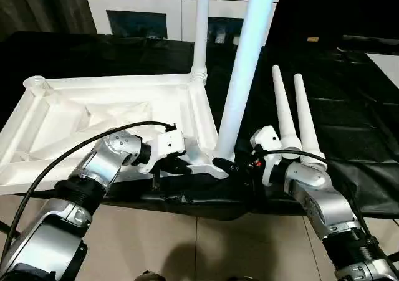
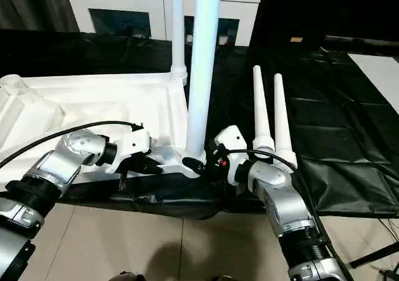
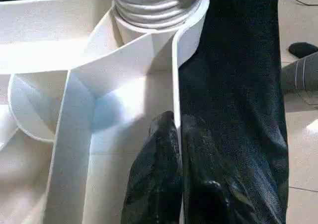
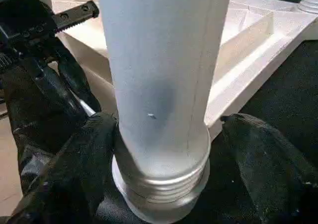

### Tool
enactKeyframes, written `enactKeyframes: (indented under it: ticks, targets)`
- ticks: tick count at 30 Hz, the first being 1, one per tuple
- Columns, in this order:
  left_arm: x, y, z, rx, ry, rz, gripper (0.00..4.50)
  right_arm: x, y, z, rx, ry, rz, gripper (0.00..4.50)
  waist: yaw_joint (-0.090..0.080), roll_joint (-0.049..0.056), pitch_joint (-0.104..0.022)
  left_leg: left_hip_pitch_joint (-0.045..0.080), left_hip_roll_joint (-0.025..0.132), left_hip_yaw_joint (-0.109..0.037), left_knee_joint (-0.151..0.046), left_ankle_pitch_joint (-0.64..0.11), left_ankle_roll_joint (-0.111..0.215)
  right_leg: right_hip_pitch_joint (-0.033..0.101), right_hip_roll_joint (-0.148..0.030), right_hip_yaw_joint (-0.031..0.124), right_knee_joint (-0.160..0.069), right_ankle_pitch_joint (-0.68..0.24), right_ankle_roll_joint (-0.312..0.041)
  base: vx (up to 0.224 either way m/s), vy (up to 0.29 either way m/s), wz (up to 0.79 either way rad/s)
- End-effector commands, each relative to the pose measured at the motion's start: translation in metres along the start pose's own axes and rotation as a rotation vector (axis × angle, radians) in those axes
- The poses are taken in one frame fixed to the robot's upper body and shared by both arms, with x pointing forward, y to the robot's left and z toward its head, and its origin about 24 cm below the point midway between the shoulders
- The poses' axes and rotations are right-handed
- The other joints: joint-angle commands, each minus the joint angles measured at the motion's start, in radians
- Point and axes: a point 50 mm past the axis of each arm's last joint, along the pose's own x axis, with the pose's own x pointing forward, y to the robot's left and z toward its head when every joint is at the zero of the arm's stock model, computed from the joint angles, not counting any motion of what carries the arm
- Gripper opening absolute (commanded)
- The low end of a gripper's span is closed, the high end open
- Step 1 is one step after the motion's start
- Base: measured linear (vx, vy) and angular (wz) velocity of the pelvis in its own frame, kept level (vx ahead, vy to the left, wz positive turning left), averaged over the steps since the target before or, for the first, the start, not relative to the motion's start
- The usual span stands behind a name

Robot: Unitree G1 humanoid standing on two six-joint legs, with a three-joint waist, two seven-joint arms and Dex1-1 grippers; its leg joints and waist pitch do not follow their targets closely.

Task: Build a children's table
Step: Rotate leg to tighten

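Left fingers (image 3: 166, 184) pinching tabletop (image 1: 93, 116) rim; right fingers (image 4: 74, 174) spread around near-corner leg (image 1: 240, 94). Two legs standing in sockets, two spare legs (image 1: 292, 116) lying on desk (image 1: 349, 106).

Upright legs' (image 1: 244, 75) tops beyond the upper edge; tabletop's (image 1: 93, 116) left end partly beyond the left edge.

The two head views look forward and down from above the forearms, sharing the upturned table top (image 1: 106, 116), the upright leg (image 1: 246, 63) at frame centre and the black-draped bench (image 1: 349, 88). The left wrist view sits very close over the top's rim (image 3: 175, 75). The right wrist view faces that leg's threaded base (image 4: 159, 184) at close range.
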Motion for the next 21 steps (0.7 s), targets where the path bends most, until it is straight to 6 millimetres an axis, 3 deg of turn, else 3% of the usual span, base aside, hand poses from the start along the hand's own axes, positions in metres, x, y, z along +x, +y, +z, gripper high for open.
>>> enactKeyframes:
  ticks: [1,8,14,18,21]
  targets:
    - [-0.003,0.003,0.009,0.053,0.005,0.0,0.0,-0.005,-0.002,-0.003,0.015,0.01,-0.003,3.44,0.003,-0.002,-0.073,0.029,0.033,-0.015,-0.073,-0.321,0.004,0.043,-0.047,0.035,-0.056,-0.282,-0.21,0.0,0.0,0.0]
    - [-0.002,0.001,0.008,0.054,0.008,-0.008,0.0,-0.004,-0.002,-0.003,0.02,0.015,0.007,2.7,0.003,-0.002,-0.072,0.03,0.033,-0.015,-0.073,-0.324,0.005,0.043,-0.047,0.034,-0.058,-0.306,-0.205,0.0,0.0,0.0]
    - [-0.003,0.001,0.006,0.049,0.02,-0.014,0.0,-0.005,-0.002,-0.009,0.02,0.041,0.001,2.46,0.003,-0.003,-0.071,0.031,0.033,-0.016,-0.073,-0.336,0.0,0.042,-0.047,0.034,-0.059,-0.319,-0.201,0.0,0.0,0.0]
    - [0.002,0.01,0.005,0.001,0.037,0.124,0.0,-0.001,-0.016,-0.019,0.03,0.095,-0.21,2.45,-0.001,-0.001,-0.069,0.033,0.033,-0.017,-0.075,-0.364,-0.015,0.038,-0.046,0.034,-0.062,-0.35,-0.194,0.0,0.0,0.0]
    - [0.012,0.021,0.01,-0.074,0.006,0.277,0.0,0.005,-0.027,-0.024,0.104,0.103,-0.411,2.43,-0.012,-0.003,-0.063,0.038,0.026,-0.023,-0.074,-0.437,-0.044,0.031,-0.049,0.028,-0.076,-0.487,-0.168,0.0,0.0,0.0]
